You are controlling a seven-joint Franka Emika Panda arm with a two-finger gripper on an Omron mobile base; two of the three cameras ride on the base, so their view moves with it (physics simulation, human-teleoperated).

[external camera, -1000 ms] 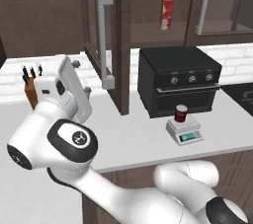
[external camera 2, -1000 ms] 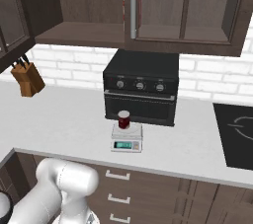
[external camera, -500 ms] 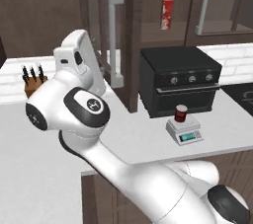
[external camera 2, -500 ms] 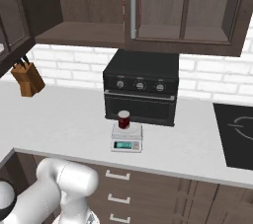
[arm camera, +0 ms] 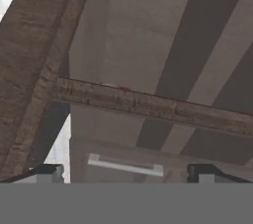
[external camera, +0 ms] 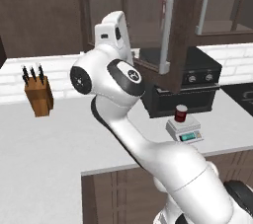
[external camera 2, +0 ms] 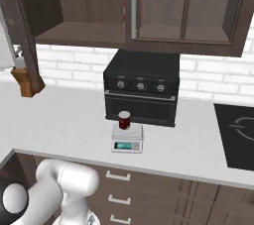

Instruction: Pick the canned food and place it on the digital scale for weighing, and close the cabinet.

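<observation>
The dark-red canned food (external camera: 181, 113) (external camera 2: 124, 119) stands upright on the small grey digital scale (external camera: 184, 130) (external camera 2: 127, 140), on the counter in front of the black oven. The dark wood cabinet's left door (external camera: 184, 35) (external camera 2: 24, 30) sticks out from the cabinet, its long grey handle (external camera: 170, 25) on the free edge. My gripper (external camera: 120, 38) (external camera 2: 10, 53) is raised to cabinet height on the door's outer side, right by the door. In the hand view my gripper (arm camera: 126, 172) is open, with nothing between its fingertips (arm camera: 47, 171), facing the door's glass panel and wood rail (arm camera: 148, 103) at close range.
A black oven (external camera: 197, 86) (external camera 2: 141, 90) sits under the cabinet. A knife block (external camera: 38, 95) (external camera 2: 27, 81) stands at the counter's left. A black cooktop (external camera 2: 238, 135) lies at the right. A red-and-white box (external camera: 162, 6) stands inside the cabinet behind the handle. The cabinet's right door (external camera 2: 183, 6) is shut.
My arm has risen and swung my hand up beside the open cabinet door. The door has swung partway toward the cabinet. The can and scale have not moved.
</observation>
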